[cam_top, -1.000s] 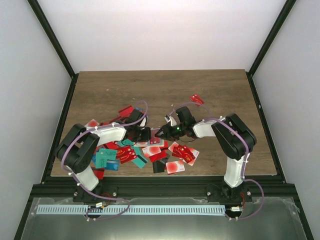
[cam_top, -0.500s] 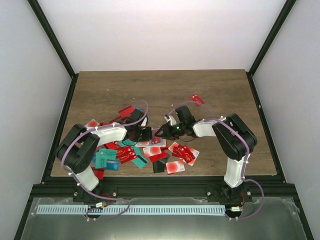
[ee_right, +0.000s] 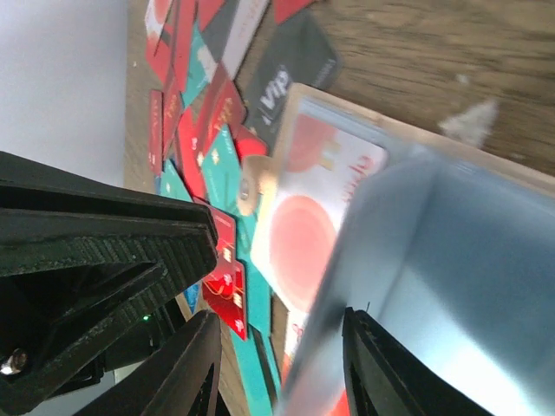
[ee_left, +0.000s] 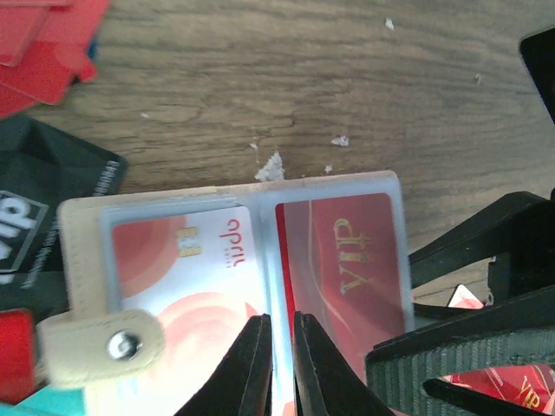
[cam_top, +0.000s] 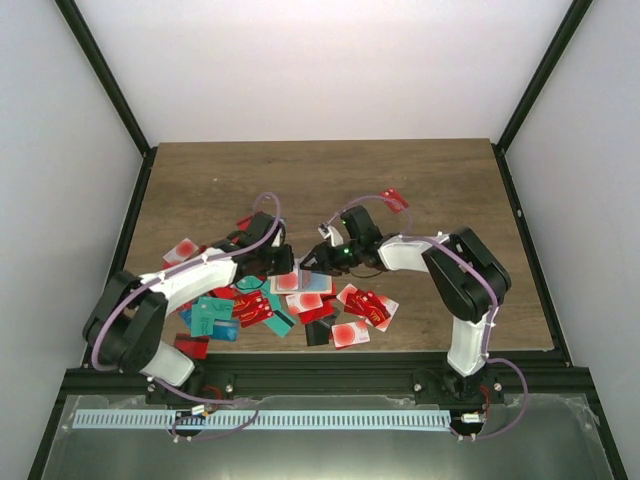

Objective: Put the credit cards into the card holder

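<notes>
Wooden table (cam_top: 220,180): one open card holder (ee_left: 234,260), two cards inside.

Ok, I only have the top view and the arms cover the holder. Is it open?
Observer: Yes. The left wrist view shows the holder lying open on the wood, snap tab at its left edge.
Operator: Anything in it?
Observer: A white card with red circles fills one sleeve, and a red VIP card fills the one beside it.
Operator: And the tools?
Observer: The left tool is shut, its tips over the fold between those two cards. In the right wrist view, the right tool has a pale blue sleeve of the holder between its fingers.
</notes>
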